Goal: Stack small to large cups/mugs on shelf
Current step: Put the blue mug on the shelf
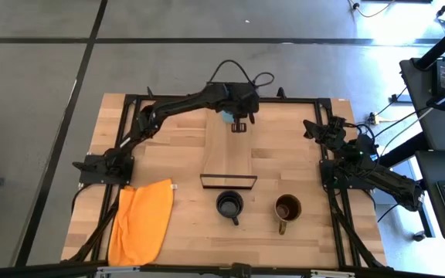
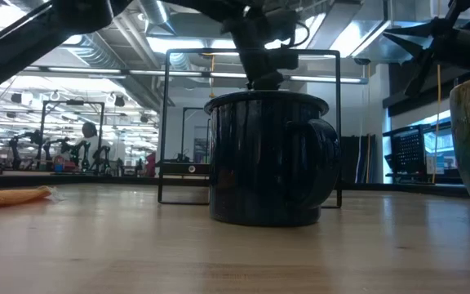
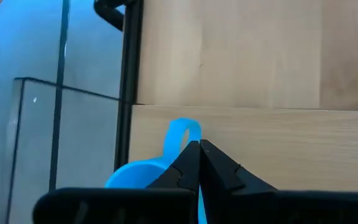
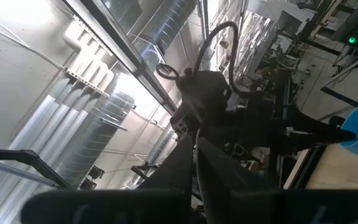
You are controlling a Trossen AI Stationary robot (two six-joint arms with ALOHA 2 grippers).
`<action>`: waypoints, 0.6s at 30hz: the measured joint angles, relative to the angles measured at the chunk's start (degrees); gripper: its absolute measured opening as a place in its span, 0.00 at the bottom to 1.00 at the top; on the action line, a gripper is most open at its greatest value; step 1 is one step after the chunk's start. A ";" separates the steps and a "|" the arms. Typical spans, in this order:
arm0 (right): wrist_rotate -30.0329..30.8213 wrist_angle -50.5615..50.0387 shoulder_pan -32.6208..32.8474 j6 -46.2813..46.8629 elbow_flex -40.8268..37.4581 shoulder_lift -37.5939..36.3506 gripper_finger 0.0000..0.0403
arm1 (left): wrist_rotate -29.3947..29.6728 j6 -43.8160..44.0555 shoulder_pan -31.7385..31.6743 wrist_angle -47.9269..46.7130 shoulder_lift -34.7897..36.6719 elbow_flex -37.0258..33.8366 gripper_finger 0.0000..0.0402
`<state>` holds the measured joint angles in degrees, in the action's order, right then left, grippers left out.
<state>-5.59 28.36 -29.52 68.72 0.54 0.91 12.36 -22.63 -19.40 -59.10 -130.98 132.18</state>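
The left gripper [image 1: 231,116] reaches over the far end of the shelf [image 1: 230,154], toward twelve o'clock on the table [image 1: 184,131]; its fingers [image 3: 219,168] are pressed together, clamped on the rim of the light-blue cup [image 3: 160,165], whose handle loop stands up just past the fingertips; in the high view a patch of that cup [image 1: 226,116] shows beneath the gripper, at the shelf's far edge. The shelf runs as a narrow plank from twelve toward six o'clock in the middle of the table, with a thin black wire frame [image 1: 228,181] at its near end. The black cup [image 1: 229,204] stands on the table just beyond that near frame, at about six o'clock, handle pointing toward the near edge; in the low view it fills the centre [image 2: 268,159], upright on the wood. The olive-yellow cup [image 1: 287,208] stands beside it toward five o'clock, apart from it, its dark inside showing. The right gripper [image 1: 313,129] waits at about three o'clock, over the table's right side, its fingers [image 4: 216,171] together and gripping nothing. An orange cloth [image 1: 141,218] lies at about eight o'clock.
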 joint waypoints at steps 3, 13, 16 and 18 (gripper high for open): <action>0.01 -0.19 0.00 -0.28 0.00 0.00 0.06 | -3.83 -1.31 -0.99 0.01 0.00 0.00 0.00; -0.01 -0.83 0.00 -0.33 0.00 0.00 0.06 | -8.97 -5.59 -0.82 0.46 -2.42 0.00 0.00; -0.01 -0.85 0.01 -0.28 0.00 0.00 0.06 | -7.20 -6.01 -0.87 1.04 -3.03 0.00 0.00; 0.00 -0.85 0.01 -0.17 0.00 0.00 0.06 | -5.57 -6.05 -0.86 2.03 -3.04 0.00 0.00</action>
<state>-5.59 27.51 -29.51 68.55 0.54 0.91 6.79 -28.69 -20.26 -57.07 -134.02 132.18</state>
